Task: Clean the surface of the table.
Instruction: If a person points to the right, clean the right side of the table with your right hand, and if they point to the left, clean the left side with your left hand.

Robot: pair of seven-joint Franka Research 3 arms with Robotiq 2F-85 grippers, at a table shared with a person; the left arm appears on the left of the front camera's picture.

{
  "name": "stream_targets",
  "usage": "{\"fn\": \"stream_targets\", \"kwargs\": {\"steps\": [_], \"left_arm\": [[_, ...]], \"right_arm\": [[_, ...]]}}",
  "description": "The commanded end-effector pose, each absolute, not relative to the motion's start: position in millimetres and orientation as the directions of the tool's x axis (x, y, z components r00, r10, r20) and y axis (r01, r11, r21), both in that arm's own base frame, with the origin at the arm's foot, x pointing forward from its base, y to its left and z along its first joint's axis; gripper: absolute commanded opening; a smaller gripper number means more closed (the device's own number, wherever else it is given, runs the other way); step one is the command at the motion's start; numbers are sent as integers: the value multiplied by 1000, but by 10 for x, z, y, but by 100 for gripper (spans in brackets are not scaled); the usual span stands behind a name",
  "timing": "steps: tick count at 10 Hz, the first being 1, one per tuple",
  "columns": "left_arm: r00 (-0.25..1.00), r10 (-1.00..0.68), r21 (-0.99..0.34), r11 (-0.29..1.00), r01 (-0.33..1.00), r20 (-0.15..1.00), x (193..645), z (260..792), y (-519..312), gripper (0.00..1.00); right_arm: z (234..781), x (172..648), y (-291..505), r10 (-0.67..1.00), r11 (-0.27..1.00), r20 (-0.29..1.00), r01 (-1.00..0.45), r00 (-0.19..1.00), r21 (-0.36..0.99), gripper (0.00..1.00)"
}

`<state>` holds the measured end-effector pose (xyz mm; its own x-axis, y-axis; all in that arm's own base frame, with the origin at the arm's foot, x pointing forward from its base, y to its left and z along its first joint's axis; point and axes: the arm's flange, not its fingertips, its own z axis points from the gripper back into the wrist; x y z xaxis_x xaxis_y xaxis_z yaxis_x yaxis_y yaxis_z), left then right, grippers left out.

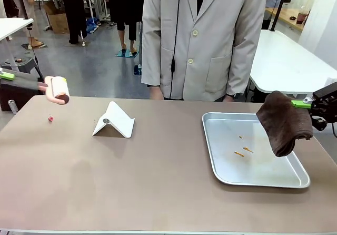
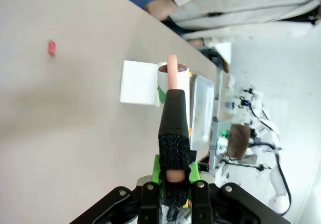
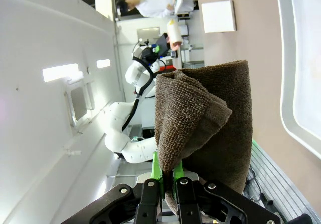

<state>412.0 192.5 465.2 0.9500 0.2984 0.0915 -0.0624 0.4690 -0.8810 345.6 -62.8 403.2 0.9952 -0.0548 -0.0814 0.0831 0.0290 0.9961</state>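
The table (image 1: 158,187) spans the whole front view, its brownish top running from the near edge to the person (image 1: 205,35) in a pale coat standing at the far side.

Left gripper (image 2: 174,176): clenched on the dark handle of a lint roller (image 2: 173,83), green pads pressed to both sides. In the front view the roller's pink-and-white head is held in the air by the far left corner of the table, clear of the top.

Right gripper (image 3: 168,176): clamped on a brown cloth (image 3: 210,118) that is folded over and bunched between the pads. From the front, the cloth hangs over the right side of a metal tray (image 1: 210,150), with its lower end near the tray's right rim. Whether it touches the tray cannot be told.

Tray contents: a few small orange crumbs (image 1: 243,152) near its middle.

Other items on the top: a white folded card (image 1: 115,120) standing like a tent left of centre, well apart from the tray, and a small red speck (image 1: 50,118) lying near the left edge, just below the roller head.
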Motion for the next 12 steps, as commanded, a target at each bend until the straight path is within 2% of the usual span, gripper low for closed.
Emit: {"fn": "stream_targets", "kwargs": {"steps": [1,7,12], "left_arm": [[975,207,-870,493,-32,81,3928,4637,2242,22],[951,299,-886,459,-68,82,3510,4347,3355,22],[952,300,-867,490,-93,67,3459,4317,3275,22]], "right_arm": [[4064,3450,-629,-55,31,-74,76,996,997,0],[4064,3450,-629,-55,31,-74,76,996,997,0],[4064,3450,-629,-55,31,-74,76,996,997,0]]}}
